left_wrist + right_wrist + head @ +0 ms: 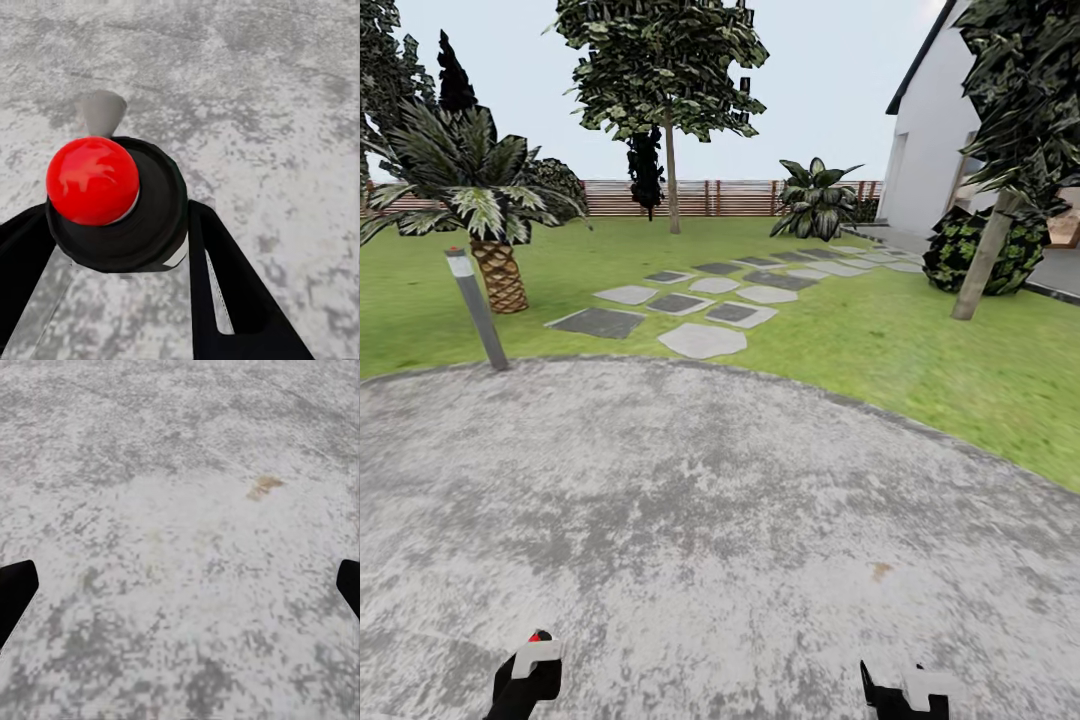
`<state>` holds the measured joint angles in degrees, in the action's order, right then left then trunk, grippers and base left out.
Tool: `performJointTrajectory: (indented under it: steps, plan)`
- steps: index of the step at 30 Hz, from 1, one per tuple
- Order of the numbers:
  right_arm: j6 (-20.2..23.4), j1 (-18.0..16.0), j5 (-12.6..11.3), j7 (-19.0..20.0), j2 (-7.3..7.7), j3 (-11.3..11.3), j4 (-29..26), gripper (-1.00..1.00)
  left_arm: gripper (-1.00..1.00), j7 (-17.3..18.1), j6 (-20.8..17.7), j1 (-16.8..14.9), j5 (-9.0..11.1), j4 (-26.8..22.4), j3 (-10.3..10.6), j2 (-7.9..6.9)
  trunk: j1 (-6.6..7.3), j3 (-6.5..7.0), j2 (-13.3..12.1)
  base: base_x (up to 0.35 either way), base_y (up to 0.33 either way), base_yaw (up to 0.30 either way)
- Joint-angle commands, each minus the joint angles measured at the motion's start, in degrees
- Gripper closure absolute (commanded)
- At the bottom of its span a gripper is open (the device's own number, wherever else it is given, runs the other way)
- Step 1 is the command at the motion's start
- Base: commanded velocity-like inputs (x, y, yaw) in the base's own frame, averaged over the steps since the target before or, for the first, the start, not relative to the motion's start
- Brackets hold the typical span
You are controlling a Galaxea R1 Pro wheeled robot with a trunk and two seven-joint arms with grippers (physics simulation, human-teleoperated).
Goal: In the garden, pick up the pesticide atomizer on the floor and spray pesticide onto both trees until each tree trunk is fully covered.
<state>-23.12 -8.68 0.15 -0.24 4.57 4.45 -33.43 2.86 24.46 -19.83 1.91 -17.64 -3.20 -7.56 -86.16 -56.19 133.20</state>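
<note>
both grippers are seen at the bottom edge of the head view, over grey stone paving. left gripper is clamped on the atomizer: in the left wrist view black fingers are pressed to both sides of a black cap w/ a red knob, a grey nozzle sticking out past it, all held above the paving. right gripper is spread wide, nothing btwn; only its two black tips are caught at the edges of the right wrist view, w/ a small brown stain on the stone ahead. beyond the paving, lawn w/ stepping stones. upright tree is stood far off near the fence; leaning trunk is on the right, just beside a round bush and near the house. a bollard light is at the paving's left edge, a palm behind it.
</note>
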Motion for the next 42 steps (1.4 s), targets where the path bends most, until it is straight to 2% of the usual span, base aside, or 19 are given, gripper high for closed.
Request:
performJointTrajectory:
  steps: [1, 13, 42]
  plan:
    - [-0.17, -0.03, 0.02, -0.02, -0.02, 0.04, 0.04, -1.0, 1.0, 0.3, 0.15, -0.03, 0.2, 0.05, -0.23, 0.01, -0.02, -0.05, 0.02, 0.337, 0.0, 0.0]
    - [-0.17, -0.03, 0.02, -0.02, -0.04, 0.03, 0.04, -1.0, 1.0, 0.3, 0.15, -0.03, 0.2, 0.06, -0.87, 0.01, -0.02, -0.05, 0.02, 0.337, 0.0, 0.0]
    - [-0.17, -0.03, 0.02, -0.02, -0.06, -0.02, 0.04, -1.0, 1.0, 0.3, 0.15, -0.03, 0.2, 0.06, -0.86, 0.01, -0.02, -0.05, 0.02, 0.337, 0.0, 0.0]
